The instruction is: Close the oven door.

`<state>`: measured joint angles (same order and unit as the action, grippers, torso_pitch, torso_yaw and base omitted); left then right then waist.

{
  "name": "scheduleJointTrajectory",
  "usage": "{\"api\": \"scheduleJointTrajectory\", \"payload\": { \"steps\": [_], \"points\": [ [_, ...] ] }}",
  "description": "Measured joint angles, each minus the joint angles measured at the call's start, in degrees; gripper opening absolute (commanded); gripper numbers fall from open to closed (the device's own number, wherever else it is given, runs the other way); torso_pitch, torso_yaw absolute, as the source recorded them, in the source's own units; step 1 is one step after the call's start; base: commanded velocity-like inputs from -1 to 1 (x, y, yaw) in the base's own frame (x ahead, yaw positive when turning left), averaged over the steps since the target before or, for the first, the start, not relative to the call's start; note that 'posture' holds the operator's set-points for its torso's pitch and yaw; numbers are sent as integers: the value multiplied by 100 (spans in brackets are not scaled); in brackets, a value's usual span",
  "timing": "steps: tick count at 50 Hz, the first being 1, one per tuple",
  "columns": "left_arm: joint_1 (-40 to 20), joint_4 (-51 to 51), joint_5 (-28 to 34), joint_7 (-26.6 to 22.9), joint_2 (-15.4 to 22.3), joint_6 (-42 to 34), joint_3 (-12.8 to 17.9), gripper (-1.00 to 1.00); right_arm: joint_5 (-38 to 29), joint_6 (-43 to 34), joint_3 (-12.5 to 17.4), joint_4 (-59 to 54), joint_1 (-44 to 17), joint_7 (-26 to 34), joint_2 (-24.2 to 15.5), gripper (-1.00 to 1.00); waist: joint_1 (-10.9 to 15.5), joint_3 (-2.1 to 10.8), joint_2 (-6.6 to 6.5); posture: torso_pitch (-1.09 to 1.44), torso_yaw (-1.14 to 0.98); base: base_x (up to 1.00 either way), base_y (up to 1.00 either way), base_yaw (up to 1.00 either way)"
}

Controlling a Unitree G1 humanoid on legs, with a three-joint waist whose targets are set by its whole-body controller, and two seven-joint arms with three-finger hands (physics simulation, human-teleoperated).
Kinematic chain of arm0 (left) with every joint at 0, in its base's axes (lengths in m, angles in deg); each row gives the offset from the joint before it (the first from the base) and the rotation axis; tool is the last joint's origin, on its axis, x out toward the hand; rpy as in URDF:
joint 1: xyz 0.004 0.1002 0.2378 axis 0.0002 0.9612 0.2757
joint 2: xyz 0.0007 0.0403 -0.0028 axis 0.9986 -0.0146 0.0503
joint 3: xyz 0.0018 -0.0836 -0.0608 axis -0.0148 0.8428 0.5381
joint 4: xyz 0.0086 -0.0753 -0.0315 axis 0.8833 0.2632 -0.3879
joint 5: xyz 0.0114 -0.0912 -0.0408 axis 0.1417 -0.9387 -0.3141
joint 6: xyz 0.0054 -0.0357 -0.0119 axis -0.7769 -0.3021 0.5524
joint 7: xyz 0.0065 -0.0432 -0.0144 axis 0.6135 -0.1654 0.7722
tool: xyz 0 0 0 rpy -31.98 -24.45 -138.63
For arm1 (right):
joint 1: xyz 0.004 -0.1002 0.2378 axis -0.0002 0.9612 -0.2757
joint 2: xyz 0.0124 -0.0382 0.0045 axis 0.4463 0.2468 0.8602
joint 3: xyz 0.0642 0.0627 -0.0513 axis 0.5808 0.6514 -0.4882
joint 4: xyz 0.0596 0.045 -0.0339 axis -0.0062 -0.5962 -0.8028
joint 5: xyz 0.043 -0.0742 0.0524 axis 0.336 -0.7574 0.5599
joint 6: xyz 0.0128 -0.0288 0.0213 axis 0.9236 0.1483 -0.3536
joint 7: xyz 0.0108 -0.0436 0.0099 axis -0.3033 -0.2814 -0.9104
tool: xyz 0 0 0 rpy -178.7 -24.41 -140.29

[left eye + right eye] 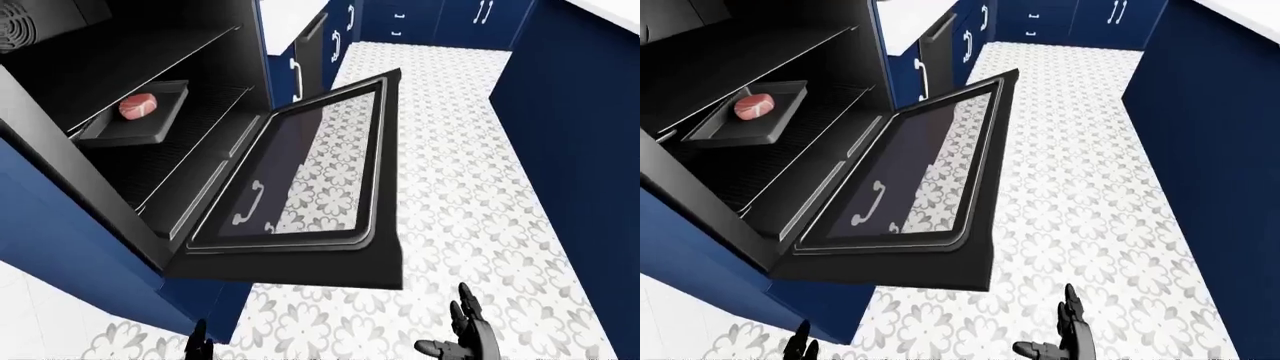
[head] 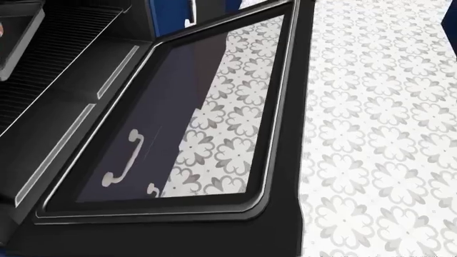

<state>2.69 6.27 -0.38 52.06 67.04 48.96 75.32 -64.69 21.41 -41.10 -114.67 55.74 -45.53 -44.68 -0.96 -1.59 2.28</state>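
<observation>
Oven door (image 1: pixel 300 187) is partly open, slanting up and out from the oven cavity (image 1: pixel 150 150). It lies above and to the left of the right hand (image 1: pixel 465 337) in the left-eye view, well apart from it, no contact. Door is black with a wide dark frame and a rounded pale trim line around a large glass pane (image 2: pixel 186 123). The patterned floor (image 1: pixel 450 210) shows through the right part of the pane; the left part is dark. A pale curved handle shape (image 2: pixel 122 160) shows through the glass near the lower left of the pane in the head view. The door's free edge is the long black band opposite the cavity, on the right of the door in the head view.

Inside the cavity, further up and left of the hand: a dark tray (image 1: pixel 745 116) on a rack, with a pink piece of meat (image 1: pixel 752 105) lying on it.

Right hand: low at the bottom edge of both eye views, fingers (image 1: pixel 1070 307) spread upward, holding nothing.

Left hand (image 1: pixel 198 341): only a dark tip at the bottom edge, below the door's near side edge. Cannot tell whether its fingers are spread or closed.

Blue cabinets (image 1: pixel 570 135) stand to the upper right of the right hand, and more along the top of the view.
</observation>
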Motion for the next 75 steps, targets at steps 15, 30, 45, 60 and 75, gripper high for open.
{"api": "scheduleJointTrajectory", "payload": {
  "steps": [15, 30, 45, 60, 75],
  "points": [
    [-14, -33, -82, 69, 95, 31, 59, 100, -167, -56, -2, -50, 8, 117, 138, 100, 107, -49, -382, 0, 0, 0, 21, 0],
    [-49, 17, 22, -41, 24, -53, 56, 100, -81, 172, -149, -1, 186, -128, 213, 100, -8, -12, -13, 0, 0, 0, 22, 0],
    [-62, -10, 51, -19, 147, -45, 291, 100, -143, -116, 26, -38, -52, 39, 113, 100, 73, -140, -355, 0, 0, 0, 10, 0],
    [-45, -30, 17, 26, 40, -42, 158, 100, -652, -21, -466, 45, -8, -1427, 204, 100, 82, 56, -189, 0, 0, 0, 0, 0],
    [25, -32, 38, 15, 27, -424, 34, 100, -146, -270, -212, 26, -197, -650, 32, 100, 43, 102, -222, 0, 0, 0, 0, 0]
  ]
}}
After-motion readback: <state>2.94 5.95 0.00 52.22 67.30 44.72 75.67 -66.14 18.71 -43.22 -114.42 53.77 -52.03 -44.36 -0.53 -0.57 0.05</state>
